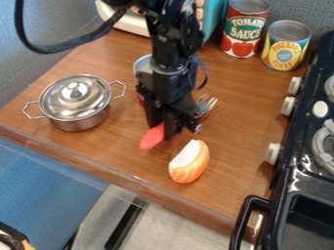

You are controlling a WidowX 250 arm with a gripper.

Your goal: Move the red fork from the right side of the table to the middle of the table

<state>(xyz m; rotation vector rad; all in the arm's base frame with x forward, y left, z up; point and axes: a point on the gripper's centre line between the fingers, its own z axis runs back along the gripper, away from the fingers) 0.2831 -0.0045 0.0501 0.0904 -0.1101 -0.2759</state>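
The red fork [207, 102] is near the middle of the wooden counter [244, 122], its move seemingly almost complete, at a black pincer [165, 131] whose grip cannot be made out, so whether more than withdrawal is left can't be told.

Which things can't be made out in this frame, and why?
All in the camera view:
- Whether the red piece and metal tines form one fork: the gripper hides what lies between.
- Whether the pincer grips the fork: its fingers hide any contact.
- Most of the rear can: behind the arm.
- Pot's inside: under its lid.
- Stove's right side: cut off by the edge.
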